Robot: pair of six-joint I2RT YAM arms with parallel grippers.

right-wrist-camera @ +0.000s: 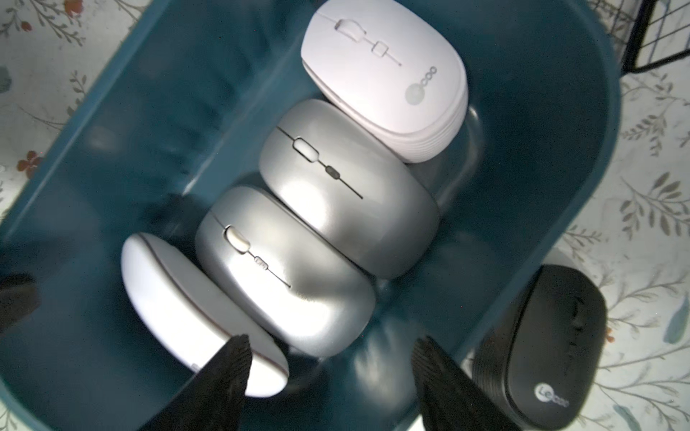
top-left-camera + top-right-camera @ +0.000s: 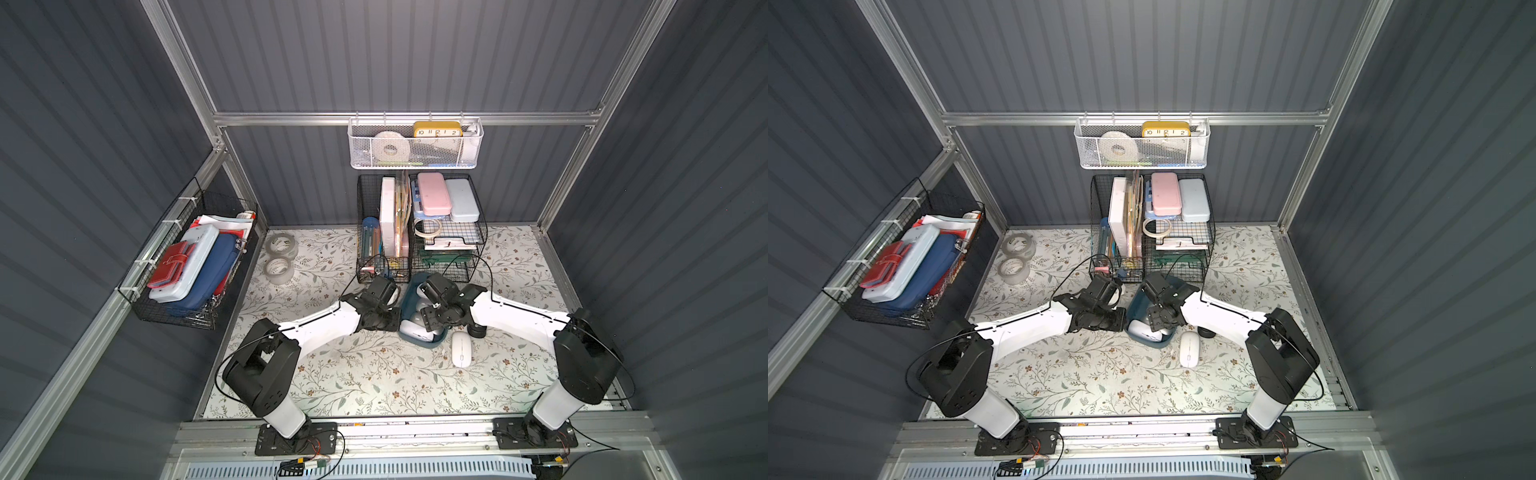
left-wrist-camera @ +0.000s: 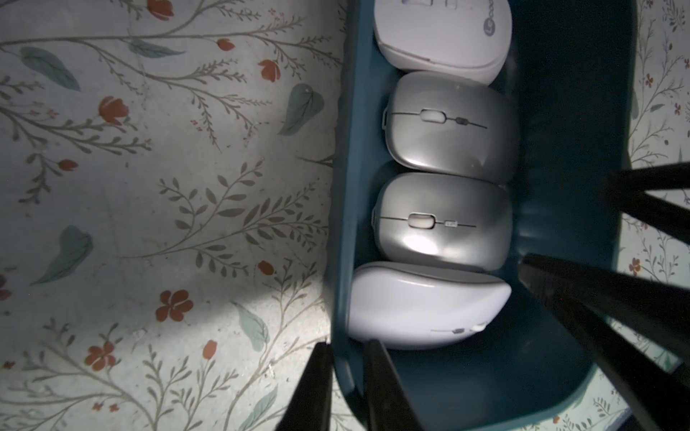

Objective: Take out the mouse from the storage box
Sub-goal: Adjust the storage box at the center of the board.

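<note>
White basket [image 2: 361, 154], black mesh organisers [image 2: 368, 195], two tape rolls [image 2: 279, 279]

Storage box [image 1: 112, 112]: four mice [image 1: 347, 186] line one wall; lane along opposite wall bare. Wire organisers [image 2: 469, 266] close behind.

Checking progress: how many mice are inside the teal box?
4, in a row in the storage box: logo white mouse, first silver mouse, second silver mouse, plain white mouse. A cropped corner might hide more.

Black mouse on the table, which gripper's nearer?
Right. The right gripper hangs over the storage box beside the black mouse; the left gripper pinches the box's opposite wall.
</note>
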